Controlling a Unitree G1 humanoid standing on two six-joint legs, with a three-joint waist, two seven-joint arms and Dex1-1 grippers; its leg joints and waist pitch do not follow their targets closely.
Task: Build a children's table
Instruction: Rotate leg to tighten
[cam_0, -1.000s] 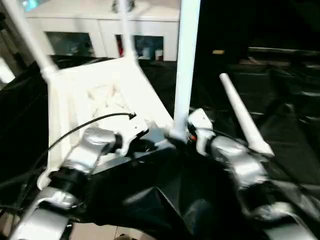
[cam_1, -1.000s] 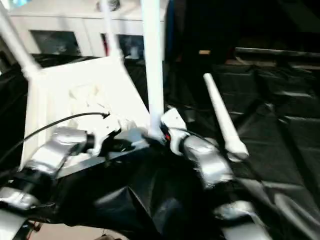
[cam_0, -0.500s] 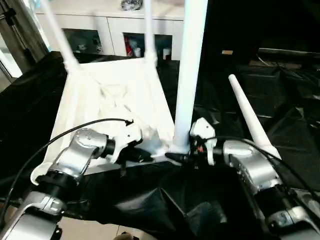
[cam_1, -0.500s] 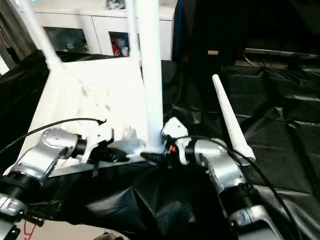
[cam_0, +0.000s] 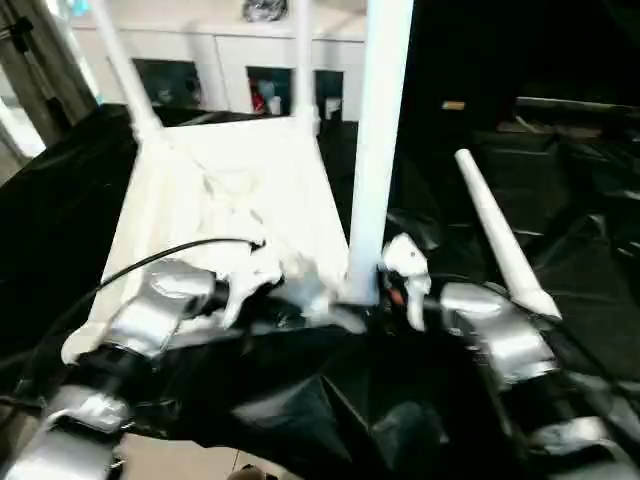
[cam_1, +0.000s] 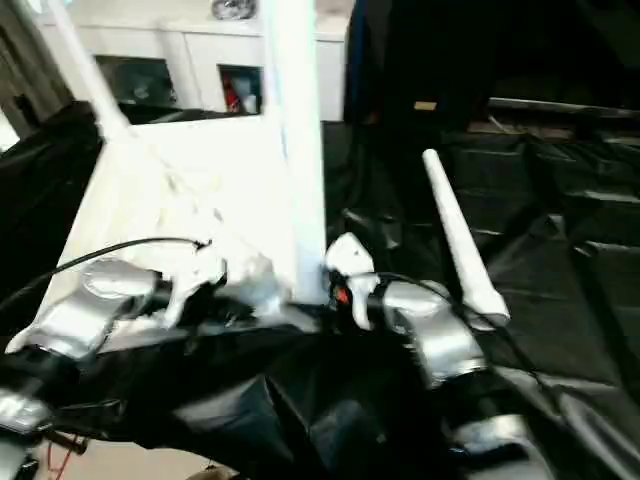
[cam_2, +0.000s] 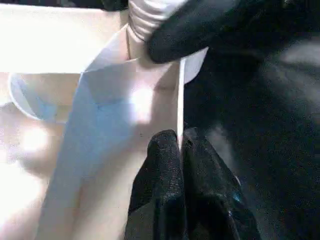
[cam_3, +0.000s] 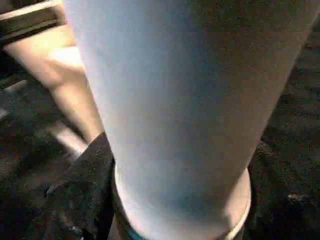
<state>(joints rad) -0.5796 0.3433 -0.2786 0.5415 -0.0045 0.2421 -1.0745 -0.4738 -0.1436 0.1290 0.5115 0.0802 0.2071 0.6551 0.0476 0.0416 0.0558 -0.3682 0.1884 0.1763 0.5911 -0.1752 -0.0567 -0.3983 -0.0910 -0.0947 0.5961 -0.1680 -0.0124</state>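
Covering the whole work surface is a crumpled black sheet (cam_0: 560, 200), and on it lies the white plastic table top (cam_0: 235, 195), turned upside down so its ribbed underside faces up. It is rectangular, with raised edges and rounded sockets at the corners, and it reaches from just in front of the silver forearms back toward a white cabinet (cam_0: 215, 65) with glass doors. Three legs stand in it: two thin-looking ones at the far corners, the far left leg (cam_0: 120, 70) and the far right leg (cam_0: 303, 60), both rising out of the picture, and a thick near leg (cam_0: 378, 150) upright in the near right corner socket. They are plain white tubes. A fourth leg (cam_0: 492, 235) lies loose on the black sheet well to the right of the top, its narrow end pointing away and its wide end nearest the right arm. The right end effector (cam_0: 372, 298) is at the foot of the near leg, and the right wrist view shows black fingers (cam_3: 82, 187) on both sides of the tube, clamped on it. The left end effector (cam_2: 181, 165) is pressed together on the thin near edge of the table top, beside the same corner socket.
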